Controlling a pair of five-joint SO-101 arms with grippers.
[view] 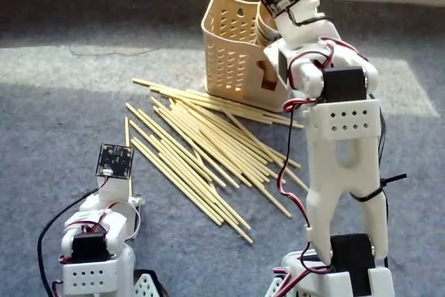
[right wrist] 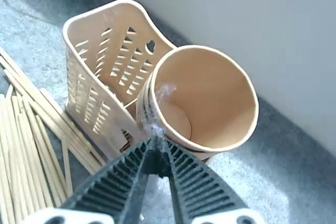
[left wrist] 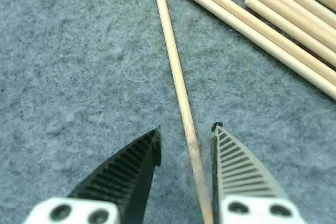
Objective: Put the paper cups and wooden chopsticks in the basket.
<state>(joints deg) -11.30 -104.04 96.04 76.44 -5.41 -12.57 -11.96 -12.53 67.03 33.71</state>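
The left end effector (left wrist: 187, 129) hangs low over the grey surface (left wrist: 68, 51). Its jaws are partly open, and 1 lone chopstick (left wrist: 176, 66) lies on the surface and runs straight up between them, nearer the pale finger (left wrist: 236, 166) than the black one. The jaws are not clamped on it.

The right end effector (right wrist: 157, 148) is pinched tight on the rim of a paper cup (right wrist: 210, 98), which is tipped so its open mouth faces back toward the arm. A 2nd rim below it suggests nested cups, though I can't be sure from here. The cup is up against the corner of the basket (right wrist: 105, 61); I cannot tell whether it is inside the rim or just outside.

The basket stands upright near the pale wall (right wrist: 236, 9). The pile of chopsticks (view: 208, 151) spreads from its foot toward the arms, with the long axes running diagonally from far-left to near-right. The lone chopstick lies just beside the pile's left edge, pointing away from the arms. Bare surface stretches to its left.
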